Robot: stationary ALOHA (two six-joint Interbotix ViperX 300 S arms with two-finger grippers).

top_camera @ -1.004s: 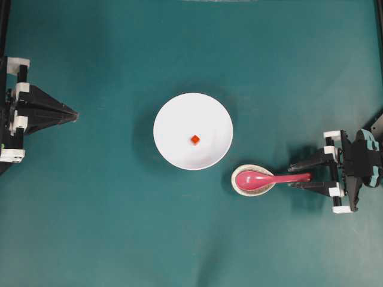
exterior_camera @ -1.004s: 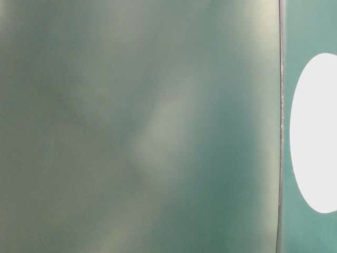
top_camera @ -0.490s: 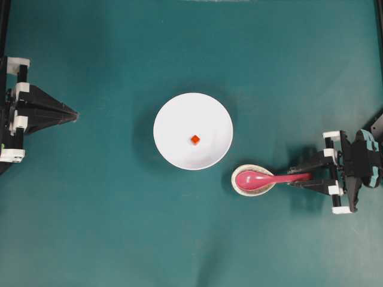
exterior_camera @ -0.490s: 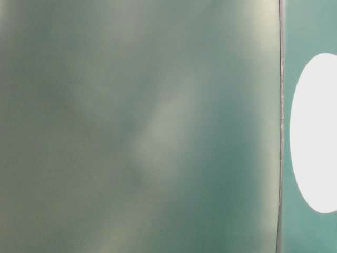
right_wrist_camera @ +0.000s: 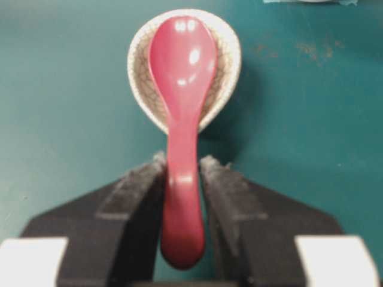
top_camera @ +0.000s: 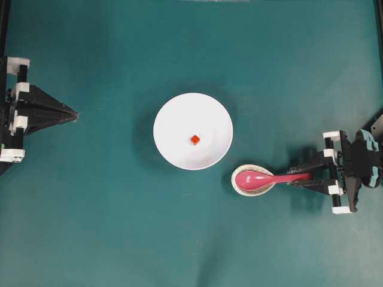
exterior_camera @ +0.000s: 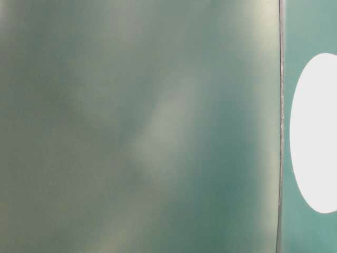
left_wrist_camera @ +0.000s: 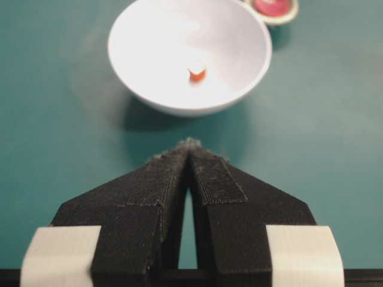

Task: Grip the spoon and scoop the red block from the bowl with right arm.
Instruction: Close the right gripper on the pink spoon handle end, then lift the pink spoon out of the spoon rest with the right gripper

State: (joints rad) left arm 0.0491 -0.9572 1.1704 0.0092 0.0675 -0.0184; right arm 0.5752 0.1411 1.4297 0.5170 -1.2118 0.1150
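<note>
The pink spoon [top_camera: 258, 178] lies with its bowl in a speckled beige spoon rest [top_camera: 239, 187], handle pointing right. My right gripper [top_camera: 292, 176] is shut on the spoon's handle; in the right wrist view the fingers [right_wrist_camera: 140, 185] press the handle of the spoon [right_wrist_camera: 182, 66] on both sides, gripper [right_wrist_camera: 184, 160]. The white bowl [top_camera: 173, 116] sits at the table's middle with the tiny red block [top_camera: 195, 139] inside. My left gripper [top_camera: 76, 113] is shut and empty at the far left, well apart from the bowl [left_wrist_camera: 149, 42] and block [left_wrist_camera: 197, 74].
The teal table top surrounds everything. The spoon rest [right_wrist_camera: 230, 57] stands just right of and below the bowl's rim. The table-level view is a blur of green with a white oval [exterior_camera: 316, 132] at its right edge.
My right gripper's fingers have drawn together onto the spoon handle since one second ago. Spoon, bowl, block and left arm have not moved.
</note>
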